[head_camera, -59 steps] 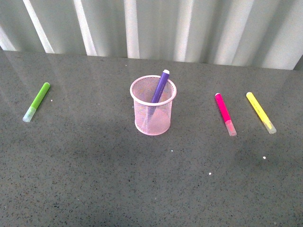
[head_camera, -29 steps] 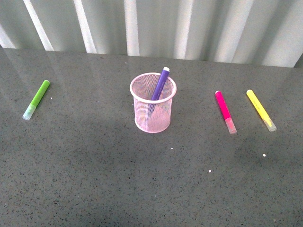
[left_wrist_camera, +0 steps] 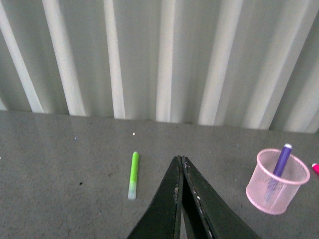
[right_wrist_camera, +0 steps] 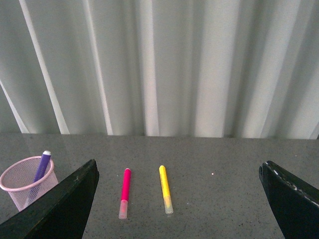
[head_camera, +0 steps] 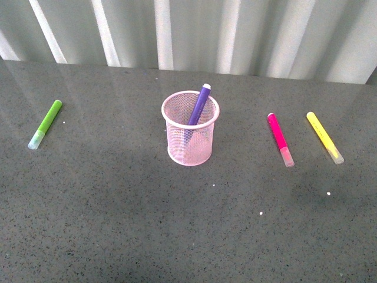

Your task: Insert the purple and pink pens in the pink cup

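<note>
Pink pen point(right_wrist_camera: 124, 193) lies flat on worktop point(head_camera: 118, 206) ahead of my right gripper point(right_wrist_camera: 178, 167), jaws wide, empty. Light, stiff, slick barrel: I judge a mid-barrel pinch best. Purple pen point(head_camera: 198, 106) leans in pink cup point(head_camera: 189, 141).

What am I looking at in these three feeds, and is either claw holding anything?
It is a robot with two arms, each ending in a two-finger gripper. The front view looks out from the robot's body over a grey table; neither arm shows there. The other two come from cameras on the wrists. The left gripper is shut and empty; the right gripper is open and empty. On the table stands a pink cup with the purple pen leaning inside. The pink pen lies to its right, beside a yellow pen; a green pen lies far left.
</note>
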### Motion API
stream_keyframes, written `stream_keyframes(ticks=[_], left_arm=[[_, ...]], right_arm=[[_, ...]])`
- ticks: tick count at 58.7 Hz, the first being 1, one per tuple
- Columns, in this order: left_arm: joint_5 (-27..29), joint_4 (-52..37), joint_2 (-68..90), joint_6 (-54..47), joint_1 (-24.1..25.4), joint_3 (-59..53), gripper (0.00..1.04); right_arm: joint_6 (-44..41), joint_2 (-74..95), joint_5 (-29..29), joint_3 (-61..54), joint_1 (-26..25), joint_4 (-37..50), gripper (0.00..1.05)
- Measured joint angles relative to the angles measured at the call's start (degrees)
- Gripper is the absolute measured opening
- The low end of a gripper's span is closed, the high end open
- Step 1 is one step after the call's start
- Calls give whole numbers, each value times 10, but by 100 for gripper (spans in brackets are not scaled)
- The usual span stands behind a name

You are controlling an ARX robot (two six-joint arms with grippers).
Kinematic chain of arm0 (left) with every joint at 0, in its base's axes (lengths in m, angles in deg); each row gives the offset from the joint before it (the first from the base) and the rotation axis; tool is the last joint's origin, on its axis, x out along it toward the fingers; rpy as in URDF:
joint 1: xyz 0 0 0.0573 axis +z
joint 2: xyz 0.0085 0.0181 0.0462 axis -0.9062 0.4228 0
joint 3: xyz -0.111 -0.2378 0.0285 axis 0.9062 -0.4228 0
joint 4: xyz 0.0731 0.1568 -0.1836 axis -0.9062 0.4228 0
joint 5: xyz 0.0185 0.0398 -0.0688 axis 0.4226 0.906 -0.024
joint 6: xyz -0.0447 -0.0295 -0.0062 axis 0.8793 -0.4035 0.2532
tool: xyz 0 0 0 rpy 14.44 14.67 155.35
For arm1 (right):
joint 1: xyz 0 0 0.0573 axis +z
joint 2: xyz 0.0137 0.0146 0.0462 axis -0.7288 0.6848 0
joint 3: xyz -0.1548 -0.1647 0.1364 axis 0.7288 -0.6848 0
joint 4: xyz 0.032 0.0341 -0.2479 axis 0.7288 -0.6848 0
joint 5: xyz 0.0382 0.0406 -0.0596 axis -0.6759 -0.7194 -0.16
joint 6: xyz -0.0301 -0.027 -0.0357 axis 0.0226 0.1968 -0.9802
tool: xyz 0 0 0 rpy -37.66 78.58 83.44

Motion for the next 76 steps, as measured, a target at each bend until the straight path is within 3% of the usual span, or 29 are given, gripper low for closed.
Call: stream_keyframes(ticks=[5, 22, 38, 43, 47, 53, 58, 65, 76], left_arm=[[0, 72, -60, 0, 0, 0, 4], [0, 76, -75, 0, 0, 0, 5], [0, 76, -76, 0, 0, 0, 57], [0, 76, -76, 0, 0, 0, 71], [-2, 76, -77, 0, 0, 0, 84], [0, 76, -77, 0, 0, 0, 100], [-1, 76, -77, -1, 0, 0, 98], [-2, 76, -77, -2, 0, 0, 98], [0, 76, -77, -1, 0, 0, 98]], right_arm=[[0, 0, 0, 0, 0, 0, 98], [0, 0, 0, 0, 0, 0, 98], [-3, 3, -6, 1, -2, -5, 98], [-66, 125, -139, 81, -43, -191, 98], [-94, 226, -182, 112, -68, -245, 98], [-119, 383, -183, 142, -89, -173, 98], [-147, 534, -192, 193, -83, -73, 98], [-179, 745, -127, 276, -68, 58, 98], [-162, 969, -98, 405, -44, 79, 98]])
